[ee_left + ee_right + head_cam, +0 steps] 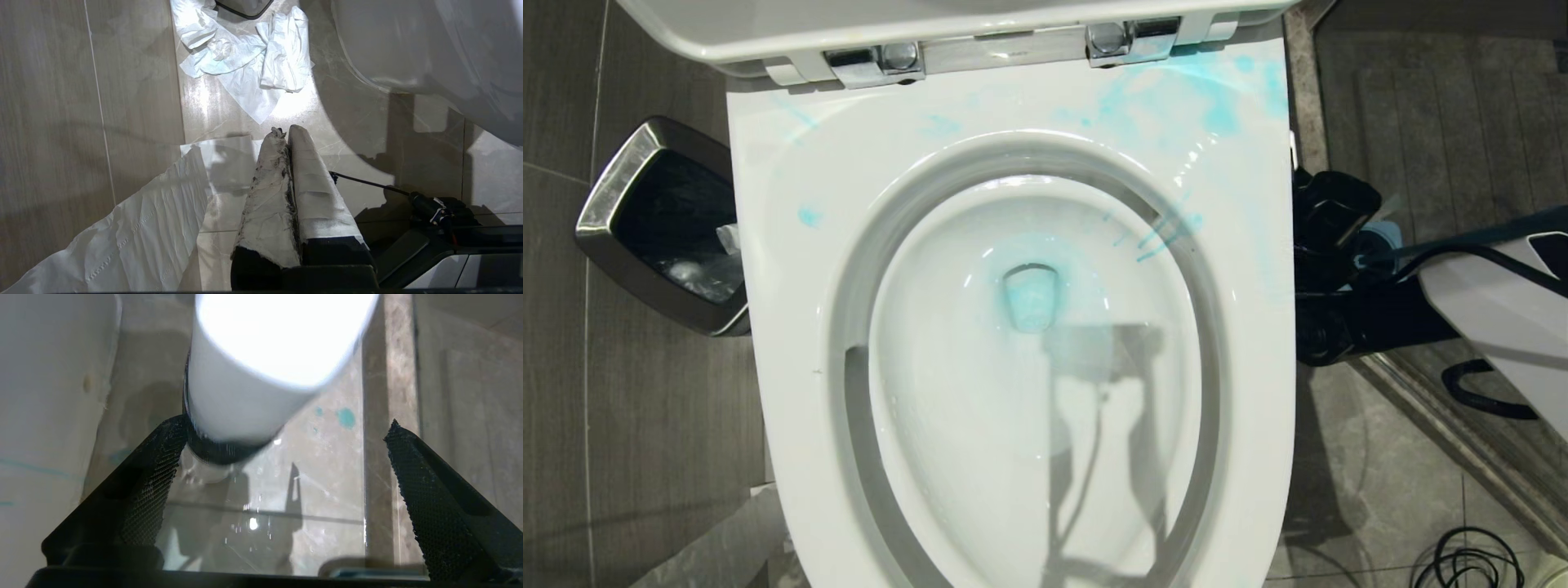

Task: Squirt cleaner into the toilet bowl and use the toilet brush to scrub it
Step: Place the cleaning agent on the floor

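Note:
The white toilet bowl [792, 327] stands open, with blue cleaner [1029, 298] pooled at its drain and smeared over the back right of the rim [1217, 106]. My right gripper [1331, 245] hangs low beside the toilet's right side, open and holding nothing. In the right wrist view, a white cylinder with a black band [245, 396] stands on the floor close against one of the right gripper's [286, 422] fingers. I cannot tell whether that cylinder is the toilet brush or the cleaner bottle. My left gripper [286, 130] is parked, shut, with paper-wrapped fingers pointing at the floor.
A steel bin [662, 229] stands left of the toilet. On the right are a stone threshold [1462, 425] and coiled cable [1470, 559]. Crumpled tissue [245, 61] and a paper sheet [135, 228] lie on the floor. A blue drop [346, 417] marks the tile.

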